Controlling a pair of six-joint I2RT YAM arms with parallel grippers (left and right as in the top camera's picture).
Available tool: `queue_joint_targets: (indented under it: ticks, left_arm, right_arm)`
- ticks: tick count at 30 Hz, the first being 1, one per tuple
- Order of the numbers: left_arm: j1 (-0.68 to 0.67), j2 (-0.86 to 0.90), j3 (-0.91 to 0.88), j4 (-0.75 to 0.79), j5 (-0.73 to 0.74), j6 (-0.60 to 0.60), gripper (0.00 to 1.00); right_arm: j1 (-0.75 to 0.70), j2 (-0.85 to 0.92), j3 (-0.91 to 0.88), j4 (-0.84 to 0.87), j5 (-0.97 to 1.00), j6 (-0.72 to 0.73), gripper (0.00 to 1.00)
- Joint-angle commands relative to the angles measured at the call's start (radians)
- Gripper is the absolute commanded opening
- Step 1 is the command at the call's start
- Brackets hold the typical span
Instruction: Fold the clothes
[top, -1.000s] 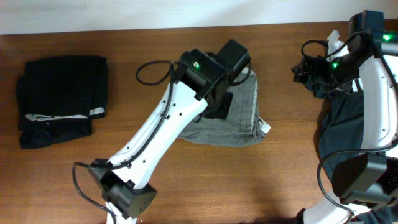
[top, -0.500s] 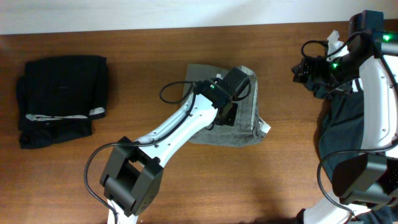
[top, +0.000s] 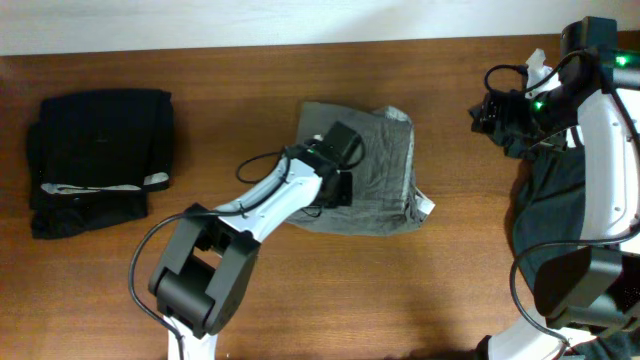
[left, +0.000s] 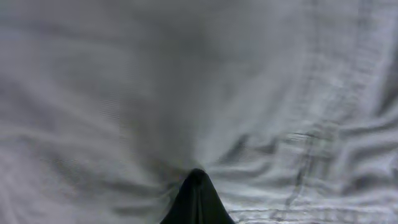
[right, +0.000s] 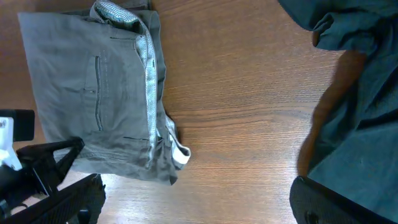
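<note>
The grey-khaki shorts lie folded on the table's middle, white label at the lower right corner. My left gripper rests on their left part. In the left wrist view the grey cloth fills the frame; the dark fingertips are together and pressed on it, with creases spreading from the tip. My right gripper hovers at the far right, open and empty. The right wrist view shows the shorts and its own jaws spread wide over bare wood.
A folded black garment lies at the far left. A heap of dark blue-grey clothes lies at the right edge under the right arm, and shows in the right wrist view. Bare wood separates the shorts from both.
My left gripper has come down onto the left middle of the shorts. The shorts lie flatter. The right arm has not moved.
</note>
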Motion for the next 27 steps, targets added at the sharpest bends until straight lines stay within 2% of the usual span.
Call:
queue_joint_targets:
  ticks: [1, 6, 8, 15, 22, 23, 26, 27]
  left_arm:
    - [0.046, 0.015, -0.039, -0.011, 0.005, -0.016, 0.00]
    - [0.079, 0.015, -0.087, -0.002, 0.004, -0.014, 0.00]
    - [0.092, 0.015, -0.097, 0.008, -0.017, 0.025, 0.01]
    - [0.180, 0.015, -0.097, 0.023, -0.206, 0.145, 0.01]
    - [0.316, 0.015, -0.097, 0.208, -0.224, 0.270, 0.01]
    - [0.338, 0.015, -0.097, 0.245, -0.224, 0.283, 0.02]
    - [0.392, 0.015, -0.095, 0.337, -0.219, 0.300, 0.26]
    - [0.409, 0.015, -0.083, 0.348, -0.204, 0.300, 0.28]
  right_arm:
    - [-0.005, 0.003, 0.000, 0.000, 0.013, -0.002, 0.99]
    - [-0.005, 0.003, 0.000, 0.000, 0.013, -0.002, 0.99]
    - [-0.005, 0.003, 0.000, 0.000, 0.013, -0.002, 0.99]
    - [-0.005, 0.003, 0.000, 0.000, 0.013, -0.002, 0.99]
    - [-0.005, 0.003, 0.000, 0.000, 0.013, -0.002, 0.99]
    - [-0.005, 0.003, 0.000, 0.000, 0.013, -0.002, 0.99]
    - [-0.005, 0.003, 0.000, 0.000, 0.013, -0.002, 0.99]
    - [-0.005, 0.003, 0.000, 0.000, 0.013, -0.002, 0.99]
